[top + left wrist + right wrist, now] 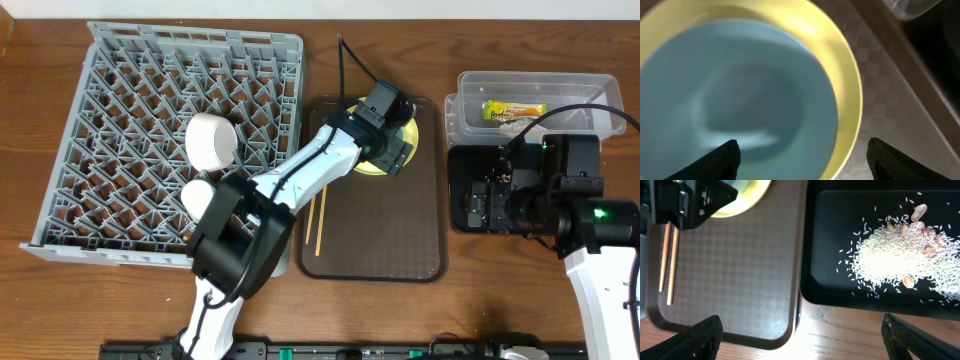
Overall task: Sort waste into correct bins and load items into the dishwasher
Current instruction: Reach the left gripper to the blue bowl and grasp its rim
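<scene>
Nearest: light blue bowl (740, 100) nested on round yellow plate (847, 90). The left gripper (805, 160) has its fingers wide, with the rim between them, gripping nothing.

Overhead, 9 o'clock: grey plastic dish rack (120, 80) holds 1 pale pink-white bowl (212, 140) and 1 small white cup (200, 195).

Brown serving tray (380, 240): plate and bowl at 12, 2 thin wooden chopsticks (317, 220) at 8, none loaded yet.

Shallow black tray (825, 280): white rice scraps (890, 260).

Clear plastic tub (470, 100), 2 o'clock: 1 green-and-orange snack wrapper (513, 109), probably 1 crumpled white paper scrap (515, 126).

Right gripper (805, 335): wide, empty.

Waste looks sorted; four items left.
</scene>
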